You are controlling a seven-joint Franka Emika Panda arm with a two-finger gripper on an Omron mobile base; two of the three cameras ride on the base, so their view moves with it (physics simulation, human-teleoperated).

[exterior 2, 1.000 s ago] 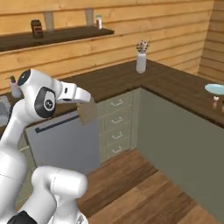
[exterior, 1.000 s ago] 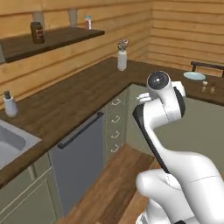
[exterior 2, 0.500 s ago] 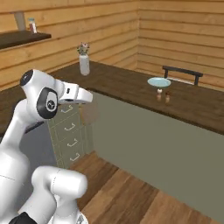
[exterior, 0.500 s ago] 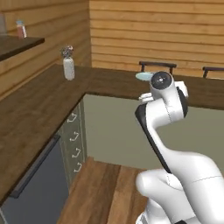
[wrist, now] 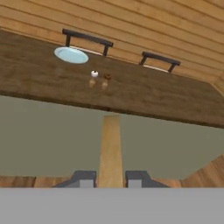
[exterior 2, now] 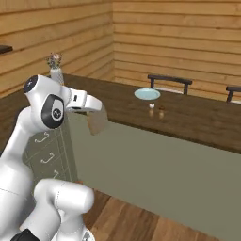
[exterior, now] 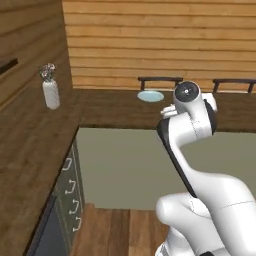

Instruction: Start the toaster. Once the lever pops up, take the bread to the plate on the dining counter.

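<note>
- Bread, a flat tan slice seen edge-on, stands upright between the two dark fingertips of the pincer, which is clamped on it.
- Plate, round, pale teal and raised at the rim, sits far left on the dining worktop, well apart from the bread.
- Two small shakers stand just right of the plate on the dark wood grain.
- Two dark chair backs line the worktop's far edge.

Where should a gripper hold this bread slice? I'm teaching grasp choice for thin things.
Across its two flat faces at one end, coming in edge-on. The bread is a thin slab, and the gripper pinches it that way now, a finger on each face, with the slice's length jutting beyond the fingertips.
</note>
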